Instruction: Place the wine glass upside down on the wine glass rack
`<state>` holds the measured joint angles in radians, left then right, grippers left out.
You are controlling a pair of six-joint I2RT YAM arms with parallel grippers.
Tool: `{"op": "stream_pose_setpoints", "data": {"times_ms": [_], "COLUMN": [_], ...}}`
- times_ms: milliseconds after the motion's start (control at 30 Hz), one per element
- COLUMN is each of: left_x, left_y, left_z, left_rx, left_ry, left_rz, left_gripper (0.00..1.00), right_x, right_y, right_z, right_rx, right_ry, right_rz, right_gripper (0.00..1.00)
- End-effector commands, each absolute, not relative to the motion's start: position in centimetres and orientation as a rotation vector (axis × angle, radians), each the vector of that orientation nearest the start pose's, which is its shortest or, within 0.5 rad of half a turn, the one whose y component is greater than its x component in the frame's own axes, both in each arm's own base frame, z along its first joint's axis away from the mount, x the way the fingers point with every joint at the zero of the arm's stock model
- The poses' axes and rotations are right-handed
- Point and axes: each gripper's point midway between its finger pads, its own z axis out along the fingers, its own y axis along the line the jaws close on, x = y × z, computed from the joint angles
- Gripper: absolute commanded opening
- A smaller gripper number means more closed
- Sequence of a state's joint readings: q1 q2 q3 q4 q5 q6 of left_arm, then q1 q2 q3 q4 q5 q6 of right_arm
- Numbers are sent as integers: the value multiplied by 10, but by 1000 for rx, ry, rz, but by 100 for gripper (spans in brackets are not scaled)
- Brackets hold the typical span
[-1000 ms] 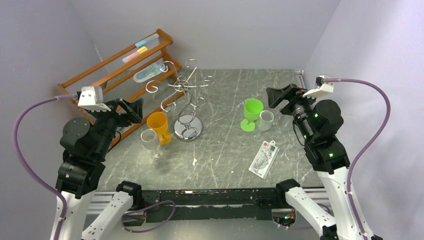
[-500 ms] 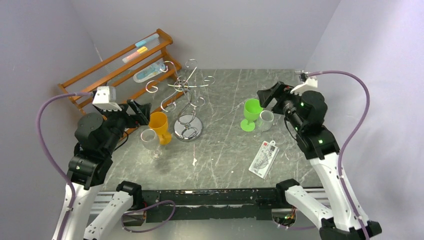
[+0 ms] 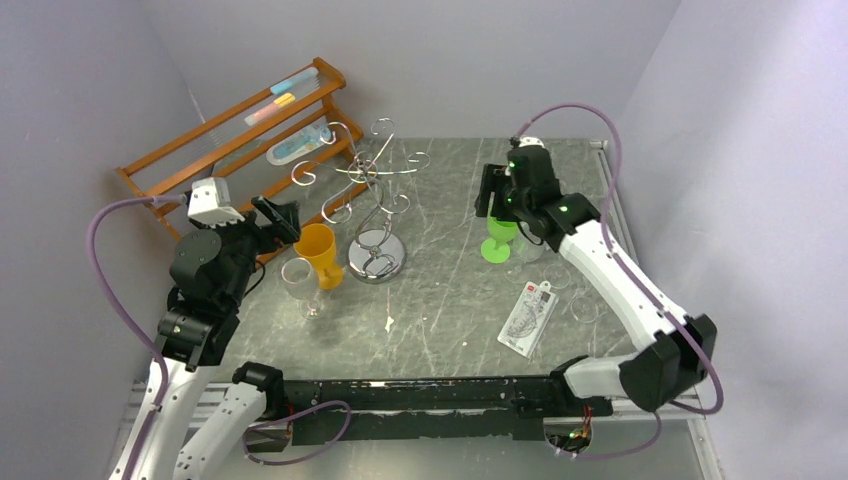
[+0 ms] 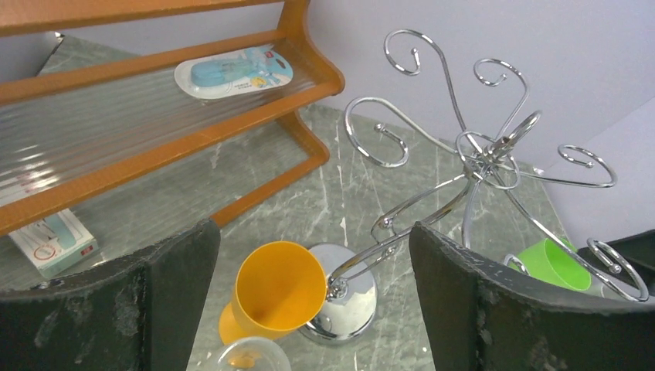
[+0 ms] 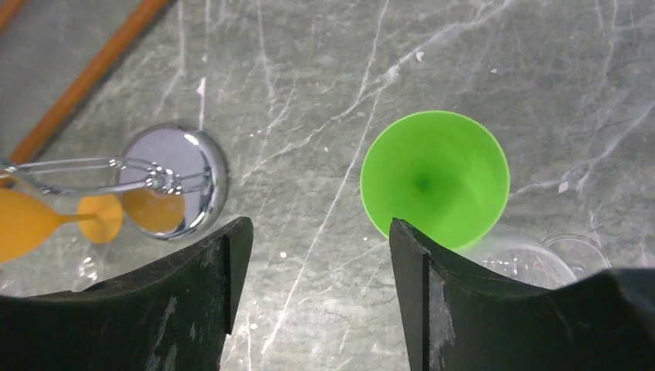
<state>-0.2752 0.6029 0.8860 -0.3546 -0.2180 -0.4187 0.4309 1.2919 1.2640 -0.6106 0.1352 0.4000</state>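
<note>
The chrome wine glass rack stands at the table's back middle on a round shiny base; it also shows in the left wrist view. An orange wine glass and a clear one stand upright left of the base. A green wine glass stands upright at the right with a clear glass beside it. My left gripper is open and empty, above and left of the orange glass. My right gripper is open and empty, over the green glass.
A slanted brown wooden shelf rack with small packets stands at the back left, close to my left arm. A white packet lies at the front right. The chrome base shows left of my right gripper.
My right arm has swung from the right edge inward and now hangs over the green glass, slanting down. My left gripper has moved a little right and forward toward the orange glass.
</note>
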Motion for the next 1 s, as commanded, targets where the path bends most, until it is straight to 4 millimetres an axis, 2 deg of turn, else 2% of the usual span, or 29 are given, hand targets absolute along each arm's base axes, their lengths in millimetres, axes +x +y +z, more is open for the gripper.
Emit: {"op": "stream_pose_setpoints", "data": {"times_ms": [0, 67, 267, 333, 433, 467, 500, 600, 667, 700, 800, 833, 967], "left_x": [271, 274, 278, 277, 274, 273, 271, 265, 260, 258, 252, 250, 243], "left_y": [-58, -63, -60, -61, -57, -54, -52, -50, -47, -47, -52, -55, -89], "left_z": [348, 344, 333, 334, 339, 341, 343, 354, 363, 373, 392, 399, 436], "left_rx": [-206, -179, -218, -214, -242, -257, -262, -243, -262, -267, -248, -236, -41], "left_ry": [1580, 1608, 1657, 1654, 1638, 1631, 1626, 1615, 1609, 1596, 1568, 1556, 1493], "left_rz": [-355, -361, -345, -352, -343, -336, -328, -323, -325, -333, -376, -397, -545], "left_gripper": [95, 93, 91, 91, 90, 90, 90, 91, 92, 96, 97, 97, 97], "right_x": [357, 366, 375, 374, 375, 375, 376, 375, 375, 375, 372, 370, 354], "right_y": [138, 128, 146, 157, 168, 170, 171, 177, 181, 183, 182, 180, 168], "right_z": [217, 205, 165, 156, 157, 160, 165, 186, 215, 228, 269, 283, 339], "right_rx": [98, 168, 74, 29, 8, 4, 4, -5, -6, -5, 39, 63, 144], "right_ry": [2270, 2277, 2355, 2378, 2371, 2363, 2347, 2287, 2202, 2159, 2019, 1968, 1740], "right_rz": [103, -5, -12, 46, 91, 89, 87, 114, 149, 172, 257, 283, 401], "right_gripper": [65, 58, 46, 35, 14, 5, 0, 0, 0, 0, 0, 0, 0]}}
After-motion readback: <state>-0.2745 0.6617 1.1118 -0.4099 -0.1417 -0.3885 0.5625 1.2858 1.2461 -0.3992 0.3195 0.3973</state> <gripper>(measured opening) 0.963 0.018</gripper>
